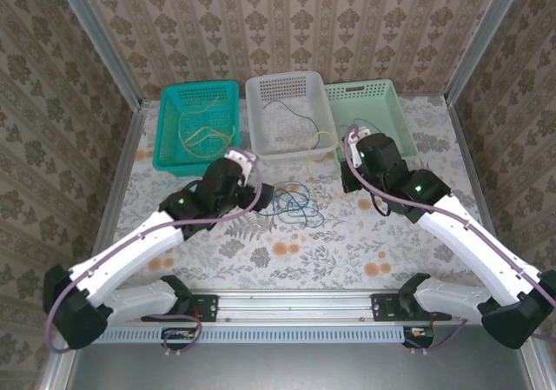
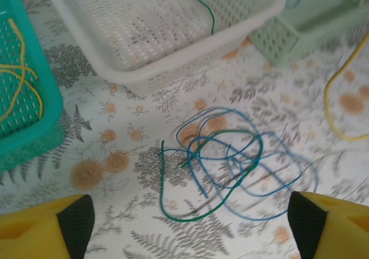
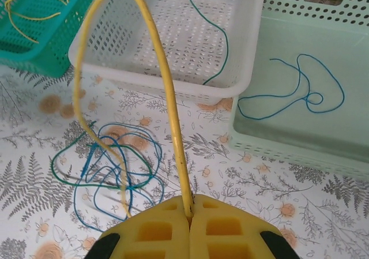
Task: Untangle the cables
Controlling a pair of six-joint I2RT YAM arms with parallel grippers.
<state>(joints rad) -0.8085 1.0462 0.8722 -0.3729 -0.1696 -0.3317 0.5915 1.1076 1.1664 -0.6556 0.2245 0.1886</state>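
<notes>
Reaching up from the bottom edge of the overhead view, two white-and-black arms (image 1: 139, 247) angle inward over a floral-print table (image 1: 295, 255). The left gripper (image 1: 259, 197) sits at the left edge of a tangle of blue and dark green cables (image 1: 294, 203) lying flat at the middle of the frame. In its wrist view its yellow fingers (image 2: 46, 230) stand wide apart at the two lower corners, holding nothing, with the tangle spread on the table just beyond them. The right gripper (image 1: 347, 180) is to the right of the tangle. In its wrist view its yellow pads (image 3: 225, 236) are pressed together at bottom centre, pinching a yellow cable (image 3: 167, 92) that rises in a tall arch and comes down at the left, crossing the tangle. Beyond, three baskets stand side by side across the upper part of the overhead view: a teal basket (image 1: 159, 142) at left holding yellow cables (image 1: 204, 134), a white basket (image 1: 291, 153) in the middle with a dark green cable (image 3: 222, 45) on its floor, and a pale green basket (image 1: 395, 103) at right with a blue cable (image 3: 300, 92) looped inside.
</notes>
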